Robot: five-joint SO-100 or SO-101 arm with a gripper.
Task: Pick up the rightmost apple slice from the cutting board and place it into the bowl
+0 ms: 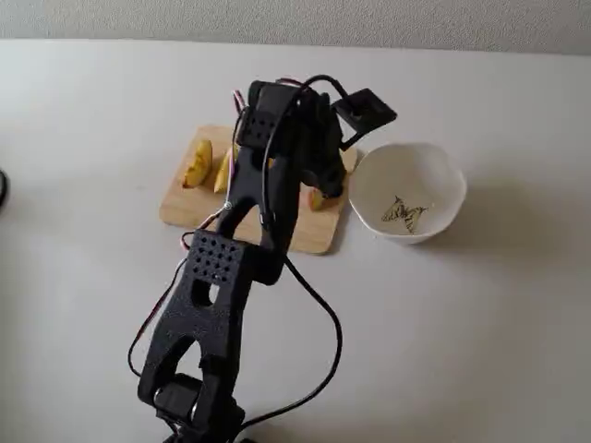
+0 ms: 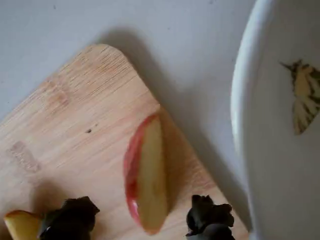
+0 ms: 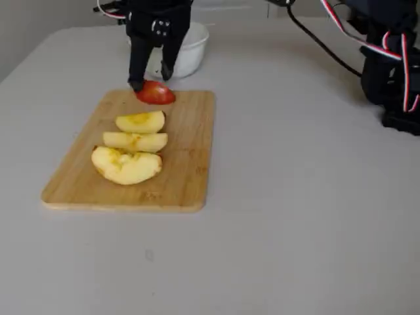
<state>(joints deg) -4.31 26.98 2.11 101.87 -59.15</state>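
In the wrist view the apple slice (image 2: 146, 175) lies on the cutting board (image 2: 75, 125) near its corner, long axis running 12 to 6 — squarely between the spread claw (image 2: 137, 220) tips at 7 and 5. The bowl (image 2: 270, 150) sits at 3, just beside the board.

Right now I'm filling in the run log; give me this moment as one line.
stage: pre-grasp | pincer: open, straddling apple slice | slice: on cutting board, near bowl-side corner | bowl: no slice inside
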